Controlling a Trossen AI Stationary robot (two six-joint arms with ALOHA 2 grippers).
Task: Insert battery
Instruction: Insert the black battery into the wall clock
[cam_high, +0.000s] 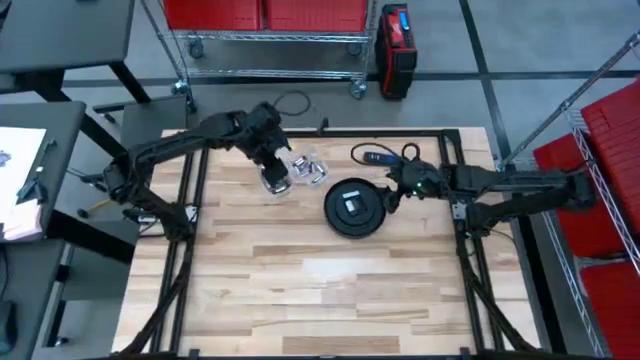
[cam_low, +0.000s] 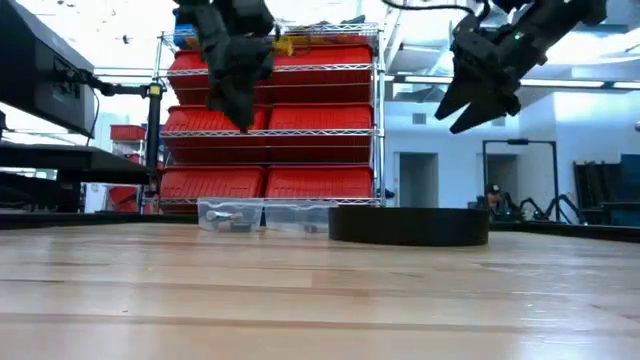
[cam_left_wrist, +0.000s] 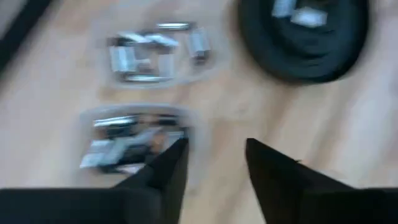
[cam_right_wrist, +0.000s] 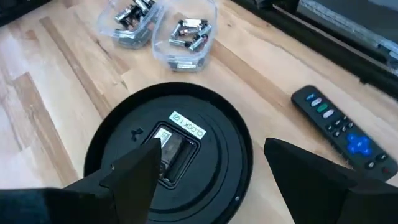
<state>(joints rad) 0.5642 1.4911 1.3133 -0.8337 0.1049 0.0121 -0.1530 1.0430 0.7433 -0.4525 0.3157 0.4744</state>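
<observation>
- The clock (cam_high: 353, 207) lies face down on the surface (cam_high: 300, 290), its back compartment showing.
- Two clear trays of batteries (cam_high: 297, 172) sit just beside it, toward the left arm.
- The left end effector (cam_left_wrist: 211, 168) hangs above the trays, fingers spread, grasping nothing.
- The right end effector (cam_right_wrist: 205, 168) hangs over the clock, fingers wide apart, empty.
- A remote (cam_right_wrist: 339, 129) lies near the clock.

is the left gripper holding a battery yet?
No. The left gripper hangs open and empty above the battery tubs.
</observation>
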